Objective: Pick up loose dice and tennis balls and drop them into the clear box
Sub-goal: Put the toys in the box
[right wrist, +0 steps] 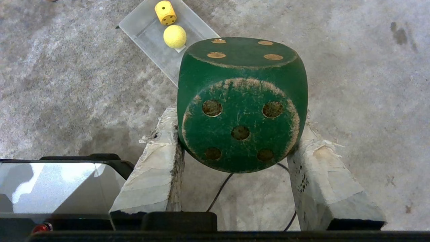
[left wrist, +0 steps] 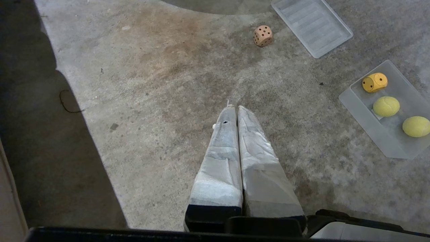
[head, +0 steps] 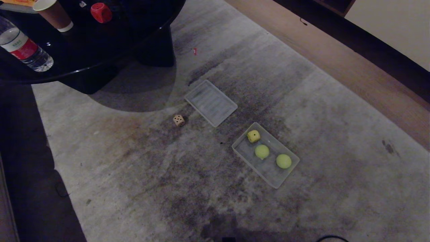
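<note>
Between the right end effector's point(right wrist: 237, 148) padded fingers point(right wrist: 158, 168), gripped, sits a scuffed dark green die point(right wrist: 242, 104), five pips facing the wrist camera; left end effector point(left wrist: 237, 109) closed.

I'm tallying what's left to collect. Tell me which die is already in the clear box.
The yellow die, at one end of the clear box beside two tennis balls. The beige die lies on the floor; the green die sits between the right gripper's fingers.

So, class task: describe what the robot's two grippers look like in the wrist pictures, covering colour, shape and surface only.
Left gripper: two long, tapering fingers wrapped in pale grey-white, creased tape or cloth, set in a black base. Right gripper: two blocky fingers with the same whitish wrap, frayed and torn at the edges, with dark speckles on one, also on a black base. A thin dark cable shows between them.
</note>
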Available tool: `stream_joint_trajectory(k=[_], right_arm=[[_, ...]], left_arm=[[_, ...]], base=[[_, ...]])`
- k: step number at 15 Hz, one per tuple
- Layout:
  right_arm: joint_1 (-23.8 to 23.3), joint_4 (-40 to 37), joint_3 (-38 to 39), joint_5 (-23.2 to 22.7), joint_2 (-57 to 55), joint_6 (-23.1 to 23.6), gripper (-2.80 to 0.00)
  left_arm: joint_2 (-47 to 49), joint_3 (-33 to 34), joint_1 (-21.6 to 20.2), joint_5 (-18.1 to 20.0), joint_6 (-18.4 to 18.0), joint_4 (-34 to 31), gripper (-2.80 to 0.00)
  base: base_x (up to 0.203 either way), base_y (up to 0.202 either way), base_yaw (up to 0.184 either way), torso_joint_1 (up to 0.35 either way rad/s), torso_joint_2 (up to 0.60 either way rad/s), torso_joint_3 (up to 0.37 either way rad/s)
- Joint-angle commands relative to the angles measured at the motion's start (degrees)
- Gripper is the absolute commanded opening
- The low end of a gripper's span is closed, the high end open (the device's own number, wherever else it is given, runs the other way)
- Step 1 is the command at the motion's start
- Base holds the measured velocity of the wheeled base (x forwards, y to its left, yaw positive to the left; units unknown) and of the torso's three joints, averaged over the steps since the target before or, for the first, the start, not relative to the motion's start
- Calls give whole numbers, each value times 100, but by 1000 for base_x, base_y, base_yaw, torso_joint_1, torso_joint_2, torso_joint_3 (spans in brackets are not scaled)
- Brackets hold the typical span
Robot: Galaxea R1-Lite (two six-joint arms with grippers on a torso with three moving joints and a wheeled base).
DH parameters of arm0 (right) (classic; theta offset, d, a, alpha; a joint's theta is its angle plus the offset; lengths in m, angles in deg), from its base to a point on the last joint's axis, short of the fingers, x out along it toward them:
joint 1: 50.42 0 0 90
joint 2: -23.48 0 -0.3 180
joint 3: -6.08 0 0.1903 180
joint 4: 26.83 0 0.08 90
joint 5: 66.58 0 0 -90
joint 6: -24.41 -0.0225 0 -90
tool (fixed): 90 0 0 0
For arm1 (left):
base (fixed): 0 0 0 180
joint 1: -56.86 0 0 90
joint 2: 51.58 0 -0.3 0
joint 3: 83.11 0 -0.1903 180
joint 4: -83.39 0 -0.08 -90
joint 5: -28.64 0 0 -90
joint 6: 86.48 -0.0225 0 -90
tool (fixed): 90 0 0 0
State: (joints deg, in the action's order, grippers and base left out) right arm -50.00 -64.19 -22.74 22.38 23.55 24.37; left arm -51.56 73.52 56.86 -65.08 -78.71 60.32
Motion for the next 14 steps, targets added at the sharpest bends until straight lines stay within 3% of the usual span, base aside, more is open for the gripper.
stream_joint_trajectory(k=[1,14], right_arm=[[2,-7,0,-2,-7,3,-280],[2,-7,0,-2,-7,0,-280]], left_arm=[[6,0,0,-6,6,-1,-280],[6,0,0,-6,6,6,-280]], base=[[0,0,0,0,0,0],[0,0,0,0,0,0]])
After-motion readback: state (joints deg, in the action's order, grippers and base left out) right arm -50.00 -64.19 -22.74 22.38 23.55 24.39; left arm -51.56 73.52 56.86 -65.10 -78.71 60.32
